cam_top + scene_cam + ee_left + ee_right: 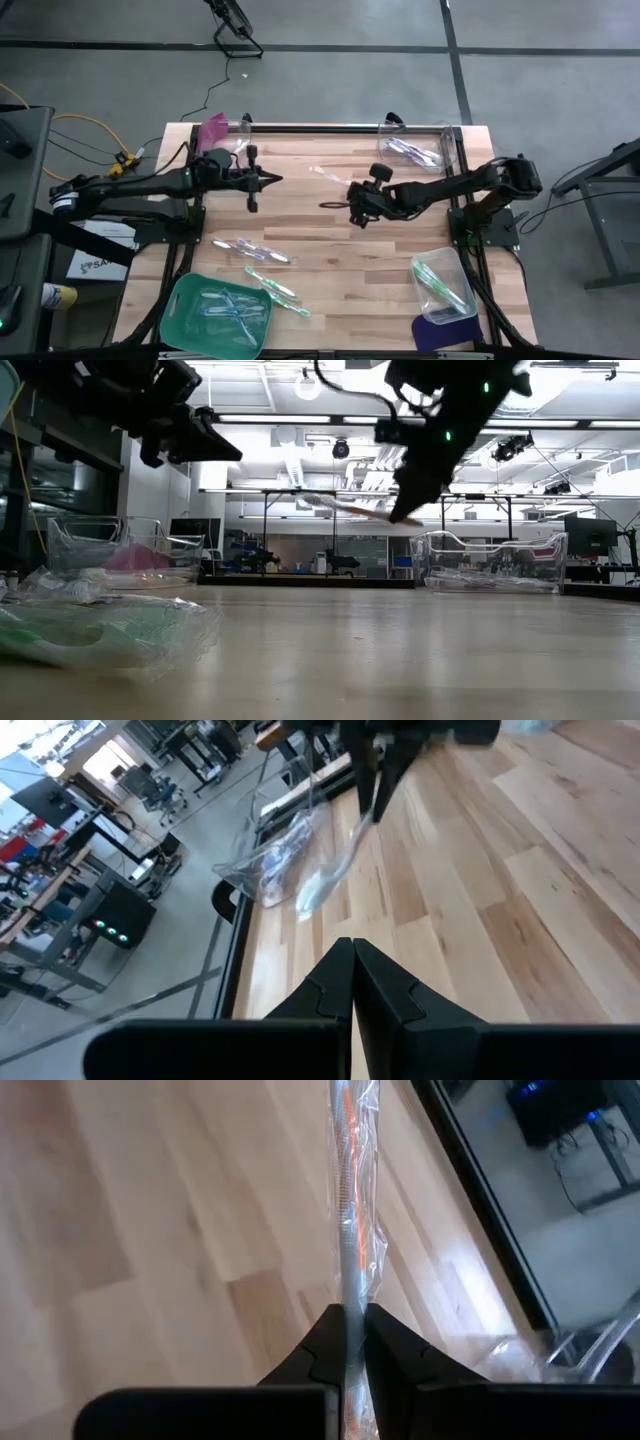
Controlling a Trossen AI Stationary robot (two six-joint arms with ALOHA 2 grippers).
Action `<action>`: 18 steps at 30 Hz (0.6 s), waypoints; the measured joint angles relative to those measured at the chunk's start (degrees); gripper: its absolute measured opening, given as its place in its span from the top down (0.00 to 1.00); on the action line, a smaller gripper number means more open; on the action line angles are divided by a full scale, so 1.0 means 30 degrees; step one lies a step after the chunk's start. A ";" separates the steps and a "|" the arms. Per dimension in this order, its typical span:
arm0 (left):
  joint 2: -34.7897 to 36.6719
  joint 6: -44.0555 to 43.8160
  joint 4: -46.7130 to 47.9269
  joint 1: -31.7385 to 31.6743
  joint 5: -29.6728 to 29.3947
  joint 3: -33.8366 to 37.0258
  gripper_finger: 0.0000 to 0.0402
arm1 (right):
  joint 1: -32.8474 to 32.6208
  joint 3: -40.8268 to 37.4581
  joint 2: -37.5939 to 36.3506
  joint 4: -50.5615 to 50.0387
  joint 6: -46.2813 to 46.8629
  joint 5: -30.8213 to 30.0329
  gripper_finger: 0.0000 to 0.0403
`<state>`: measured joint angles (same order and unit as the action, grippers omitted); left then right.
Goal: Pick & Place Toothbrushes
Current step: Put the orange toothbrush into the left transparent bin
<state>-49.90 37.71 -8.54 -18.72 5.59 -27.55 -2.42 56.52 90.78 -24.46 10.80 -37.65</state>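
— Toothbrush first: which one is in play?

— The thin white one with the orange streak, sealed in a clear plastic sleeve [347, 1230]. The right gripper [356, 207] has its dark fingers pinching one end of it, up in the air over the middle of the pale wooden worktop [330, 290].

— Which way does it point?

— Its long axis runs straight out from the fingertips, away from the right arm, toward the far left. From table height it hangs nearly level, tipped a little [345, 507].

— And the left gripper?

— The left gripper [274, 180] floats just beyond the brush's free end, fingers pressed together on nothing, tips aimed at the right arm. Past them you can see the sleeved brush head [325, 885] dangling from the other arm.

— So whose move is it?

— The right arm's, I'd judge; it alone holds the brush. The clear tub at the far right corner [452, 148] already holds a few and lies behind the right gripper, so the arm would have to swing the brush back round. The clear tub at the near right [440, 290] and the green tray at the near left [185, 315] hold others, and loose ones lie on the wood between [265, 252].
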 joint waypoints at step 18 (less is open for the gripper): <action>-0.3253 -0.0659 -0.4489 0.0000 0.0189 0.0000 0.86 | 0.1407 -0.4191 -0.0015 1.1408 -0.4538 0.1282 0.96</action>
<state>-59.66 35.74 -22.01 -18.72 6.15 -27.55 1.81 43.94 90.74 9.76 -2.81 -33.80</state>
